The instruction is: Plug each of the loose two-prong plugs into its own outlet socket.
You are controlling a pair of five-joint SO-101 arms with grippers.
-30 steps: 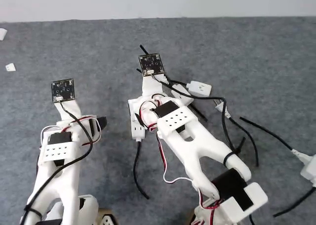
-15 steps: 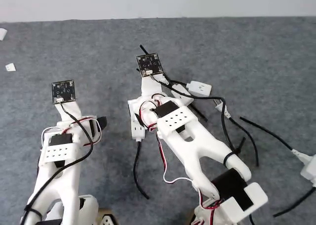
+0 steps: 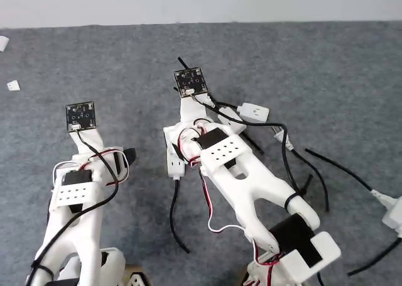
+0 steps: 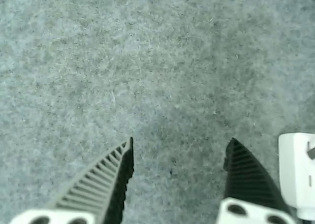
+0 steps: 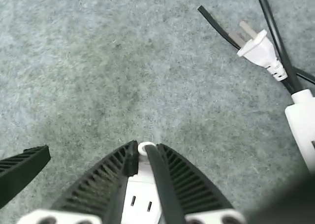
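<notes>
My right gripper (image 5: 145, 146) is shut just above a white outlet socket (image 5: 140, 199), whose two slots show between the fingers. In the high view this socket (image 3: 176, 163) lies under the right arm, and its black cord trails toward the front. A loose white two-prong plug (image 5: 258, 47) lies on the carpet ahead of the right gripper, beside another white socket (image 5: 302, 125). My left gripper (image 4: 180, 141) hangs open over bare grey carpet with nothing between its fingers. The socket under the right gripper sits just outside one of its fingers.
A white socket (image 3: 253, 113) and a small white plug (image 3: 281, 137) on black cords lie right of the right arm. Another white socket (image 3: 392, 212) sits at the right edge. Two small white scraps (image 3: 12, 85) lie at the far left. Grey carpet (image 3: 94, 60) covers the table.
</notes>
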